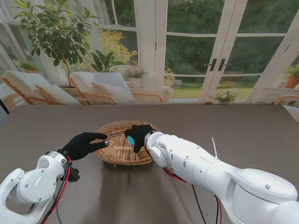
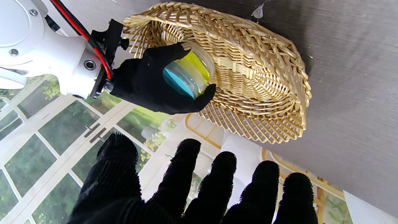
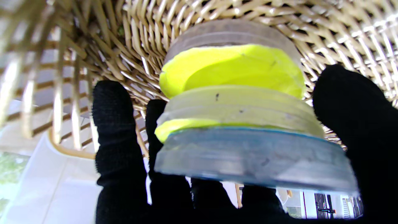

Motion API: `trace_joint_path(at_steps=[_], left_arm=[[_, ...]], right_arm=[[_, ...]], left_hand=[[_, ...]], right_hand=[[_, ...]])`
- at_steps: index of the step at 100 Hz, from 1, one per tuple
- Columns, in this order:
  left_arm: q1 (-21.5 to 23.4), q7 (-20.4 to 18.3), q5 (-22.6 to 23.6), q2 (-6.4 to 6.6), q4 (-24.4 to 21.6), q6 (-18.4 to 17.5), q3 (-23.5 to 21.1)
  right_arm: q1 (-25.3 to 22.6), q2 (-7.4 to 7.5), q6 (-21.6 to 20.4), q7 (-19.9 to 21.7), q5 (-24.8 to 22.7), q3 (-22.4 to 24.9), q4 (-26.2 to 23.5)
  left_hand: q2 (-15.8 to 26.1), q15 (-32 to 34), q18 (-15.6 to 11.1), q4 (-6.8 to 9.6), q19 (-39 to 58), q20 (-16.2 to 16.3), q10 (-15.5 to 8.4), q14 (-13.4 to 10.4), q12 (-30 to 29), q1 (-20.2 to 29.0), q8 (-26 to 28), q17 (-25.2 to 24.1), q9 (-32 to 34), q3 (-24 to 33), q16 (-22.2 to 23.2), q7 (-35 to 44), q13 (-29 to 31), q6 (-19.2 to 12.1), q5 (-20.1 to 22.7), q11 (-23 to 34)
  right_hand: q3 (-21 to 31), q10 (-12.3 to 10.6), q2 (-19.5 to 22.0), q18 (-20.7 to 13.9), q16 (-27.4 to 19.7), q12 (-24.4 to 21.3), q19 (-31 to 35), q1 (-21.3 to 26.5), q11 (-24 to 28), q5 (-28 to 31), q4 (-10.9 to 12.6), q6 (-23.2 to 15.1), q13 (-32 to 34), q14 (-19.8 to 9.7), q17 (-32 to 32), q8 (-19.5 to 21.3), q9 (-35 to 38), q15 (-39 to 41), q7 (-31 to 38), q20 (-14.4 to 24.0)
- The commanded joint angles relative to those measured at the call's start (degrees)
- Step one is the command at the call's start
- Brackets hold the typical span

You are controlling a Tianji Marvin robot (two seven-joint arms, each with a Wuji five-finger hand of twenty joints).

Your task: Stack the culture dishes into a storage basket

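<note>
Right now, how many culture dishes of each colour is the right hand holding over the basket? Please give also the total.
Yellow culture dishes: 2
Blue culture dish: 1
Total: 3, stacked in the right hand over the wicker basket.

— How many baskets are counted on the table (image 1: 243,126)?
— One wicker basket (image 1: 117,150) is counted, near the middle of the table.
— And culture dishes?
— Three stacked culture dishes (image 3: 245,124) are counted, two yellow ones and a blue one, held together over the basket.
— Hands?
— Two black-gloved hands are seen: the left hand (image 1: 83,145) and the right hand (image 1: 138,135).
</note>
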Motion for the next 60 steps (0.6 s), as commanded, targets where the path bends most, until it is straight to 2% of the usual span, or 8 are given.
trace_joint_path(at_steps=[1,32,60], left_arm=[[0.0,-1.2,-0.2,-0.12,0.0,-0.1,0.0],[-0.1,-1.3,-0.5,-0.10,0.1,0.2,0.3],[-0.3,-1.6,-0.7,-0.07,0.2,0.5,0.4]], right_arm=[[0.0,-0.08,-0.2,1.1,-0.3,-0.2,-0.1],[0.1,0.70,0.6,3.0,-0.5,-0.6,-1.4],[0.3,0.58,0.6,3.9,-0.3,-0.9,-1.0]], left_hand=[[2.1,0.5,0.3,1.95,0.5,0.9,0.5,0.9,0.5,1.8,0.1,-0.1,0.5,-0.6,0.2,0.1,2.0,0.3,0.4,-0.1],[2.1,0.5,0.3,1.94,0.5,0.9,0.5,0.9,0.5,1.8,0.1,0.0,0.5,-0.6,0.2,0.1,2.1,0.3,0.4,-0.1],[2.0,0.5,0.3,1.95,0.5,0.9,0.6,0.9,0.5,1.9,0.1,0.1,0.5,-0.6,0.2,0.1,2.1,0.3,0.4,0.0]], right_hand=[[2.8,-0.7,1.9,-0.7,-0.6,-0.9,-1.0,-1.6,-0.2,-2.6,1.9,2.3,-2.7,-2.5,-21.5,-1.3,-2.9,-0.1,-0.4,0.3],[1.4,-0.5,3.2,-1.3,-0.7,-1.1,-1.4,-2.7,0.1,-4.8,1.9,3.1,-4.4,-2.9,-22.7,-2.0,-4.7,-0.2,-1.1,0.5],[0.6,-0.6,3.8,-2.0,-0.7,-1.3,-1.3,-2.9,-0.2,-7.4,2.0,3.6,-5.6,-3.1,-23.4,-2.5,-6.9,-0.2,-1.9,0.8]])
